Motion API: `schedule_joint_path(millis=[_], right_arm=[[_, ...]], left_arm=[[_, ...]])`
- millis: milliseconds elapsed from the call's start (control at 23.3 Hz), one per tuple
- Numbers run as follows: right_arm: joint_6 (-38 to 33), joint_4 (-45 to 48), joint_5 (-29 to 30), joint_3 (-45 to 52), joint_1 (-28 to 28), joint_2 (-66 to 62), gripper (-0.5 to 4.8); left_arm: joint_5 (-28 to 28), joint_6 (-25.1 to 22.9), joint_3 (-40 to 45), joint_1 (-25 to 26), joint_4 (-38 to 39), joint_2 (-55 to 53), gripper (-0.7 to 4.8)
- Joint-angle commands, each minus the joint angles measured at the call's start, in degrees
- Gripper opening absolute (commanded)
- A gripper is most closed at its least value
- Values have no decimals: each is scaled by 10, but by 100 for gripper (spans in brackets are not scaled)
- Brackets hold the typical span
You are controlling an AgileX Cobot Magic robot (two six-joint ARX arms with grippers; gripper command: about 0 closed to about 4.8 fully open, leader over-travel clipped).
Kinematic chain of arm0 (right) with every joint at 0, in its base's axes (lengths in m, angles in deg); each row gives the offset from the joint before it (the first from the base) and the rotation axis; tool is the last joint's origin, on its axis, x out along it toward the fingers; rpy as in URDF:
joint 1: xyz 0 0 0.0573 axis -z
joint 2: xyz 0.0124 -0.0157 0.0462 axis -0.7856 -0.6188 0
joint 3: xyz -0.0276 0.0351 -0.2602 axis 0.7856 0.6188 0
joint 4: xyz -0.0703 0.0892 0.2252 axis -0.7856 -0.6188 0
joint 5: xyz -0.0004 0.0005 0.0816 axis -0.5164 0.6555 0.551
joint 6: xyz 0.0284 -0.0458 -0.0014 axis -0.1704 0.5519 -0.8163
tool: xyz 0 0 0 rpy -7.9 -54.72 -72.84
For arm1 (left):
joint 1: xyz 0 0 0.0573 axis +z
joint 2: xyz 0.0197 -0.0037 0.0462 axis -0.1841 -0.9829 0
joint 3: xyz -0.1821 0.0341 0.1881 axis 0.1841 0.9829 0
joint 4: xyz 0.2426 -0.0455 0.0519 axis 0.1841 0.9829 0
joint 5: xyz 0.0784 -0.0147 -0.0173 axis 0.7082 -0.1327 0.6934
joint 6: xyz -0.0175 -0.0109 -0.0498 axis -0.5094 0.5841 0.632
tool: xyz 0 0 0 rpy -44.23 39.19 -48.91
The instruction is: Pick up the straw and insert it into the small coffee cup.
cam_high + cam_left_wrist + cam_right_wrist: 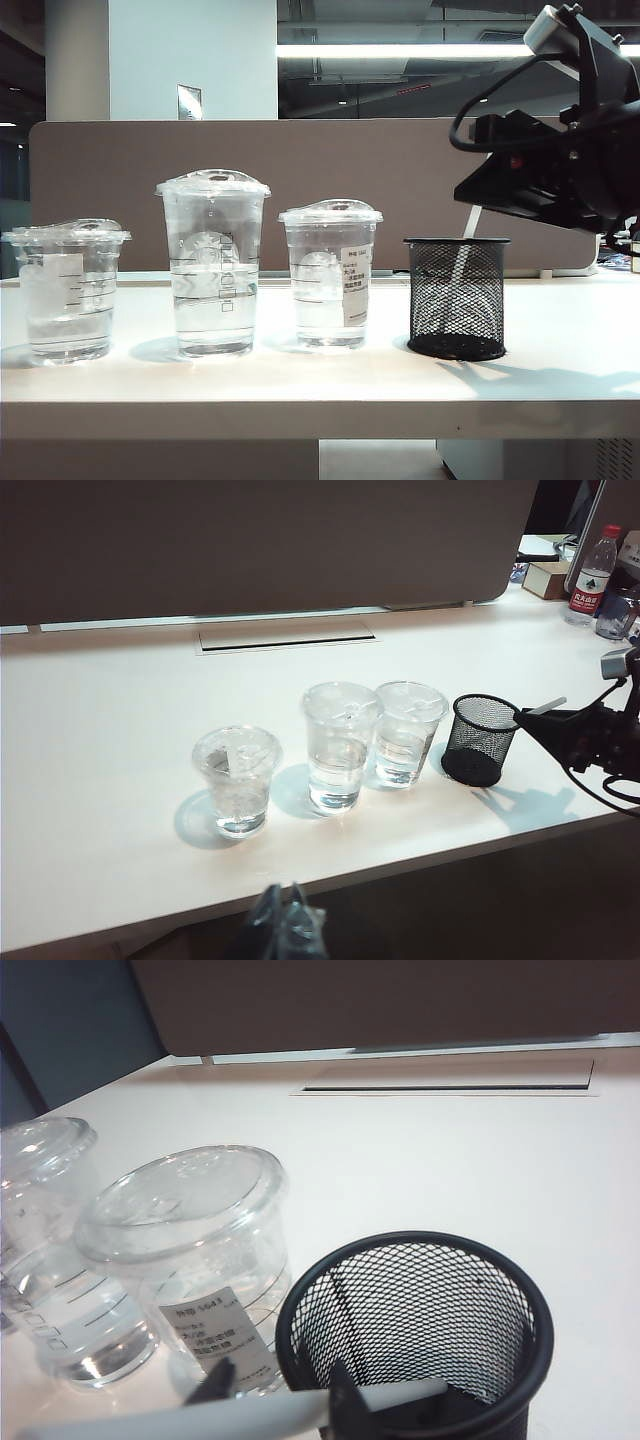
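White table [560, 390] running wide across the exterior view, grey-brown partition [330, 180] behind it, dim office ceiling with a lit strip light [400, 50] beyond. Flat slot cover [285, 637] set into the tabletop near the partition; water bottle [594, 576] and small box [546, 580] on the far desk in the left wrist view. In a row on the table: small coffee cup [66, 290] at the far left of the exterior view, lidded, white label, water inside; tall cup [212, 262] next, round logo; medium cup [330, 273] next, printed sticker; black mesh holder [458, 298] just beside that cup, all upright, none touching. Straw [470, 222] leaning out of the holder, lower end inside the mesh, upper end rising toward the right arm. Right gripper [275, 1392] up at the right edge of the exterior view, over the holder's rim, tilted down; fingers [345, 1400] set on either side of the straw [180, 1418], partly open, contact with the straw cannot tell. Left gripper [285, 920] raised above the near table edge, well apart from the cups, only the fingertips seen, close together; open or closed cannot tell, nothing seen in it. Small coffee cup [236, 780] nearest the left gripper, well apart from straw and holder [479, 739].
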Motion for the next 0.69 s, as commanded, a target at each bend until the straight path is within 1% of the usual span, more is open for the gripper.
schedule_joint_path(millis=[43,301,430,688], right_arm=[[16,4,-1,-1,0,1,71],[16,4,-25,-1,0,1,70],[16,4,-24,-2,0,1,52],[16,5,-24,-2,0,1,52]], left_arm=[[-3,-2,-1,0,1,0,-5],[-3,-2,-1,0,1,0,-6],[-3,-2,-1,0,1,0,-5],[-3,-2,-1,0,1,0,-5]])
